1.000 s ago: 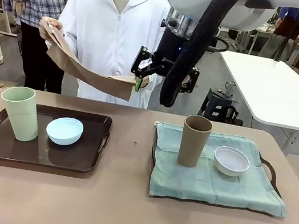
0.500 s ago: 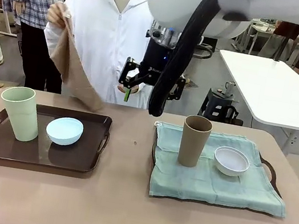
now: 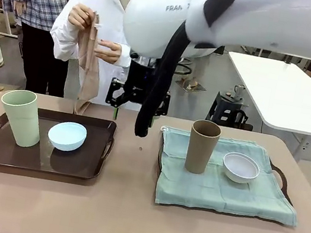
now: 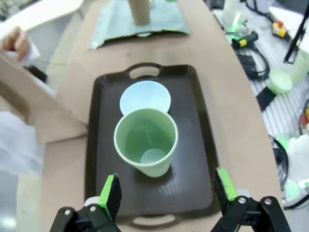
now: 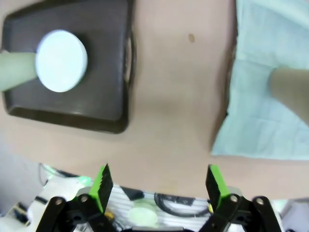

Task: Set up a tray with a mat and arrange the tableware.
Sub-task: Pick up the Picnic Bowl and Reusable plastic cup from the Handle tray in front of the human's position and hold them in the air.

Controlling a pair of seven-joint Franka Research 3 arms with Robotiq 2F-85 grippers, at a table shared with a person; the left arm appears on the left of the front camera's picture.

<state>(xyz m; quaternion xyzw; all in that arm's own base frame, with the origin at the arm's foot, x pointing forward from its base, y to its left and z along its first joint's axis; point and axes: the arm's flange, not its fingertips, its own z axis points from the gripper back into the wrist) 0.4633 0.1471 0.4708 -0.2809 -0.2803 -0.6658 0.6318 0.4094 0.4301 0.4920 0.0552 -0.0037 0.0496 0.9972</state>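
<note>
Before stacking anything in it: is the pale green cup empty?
Empty. The left wrist view looks down into the pale green cup, standing upright on the dark tray, and its bare bottom shows.

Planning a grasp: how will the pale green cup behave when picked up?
The pale green cup looks empty and thin-walled, so likely light. Tall, tapering to a narrower base: a side push may tip it. Matte surface probably isn't slippery.

Green cup (image 3: pixel 21 117), blue bowl (image 3: pixel 67 136), dark brown tray (image 3: pixel 78 164).
</note>
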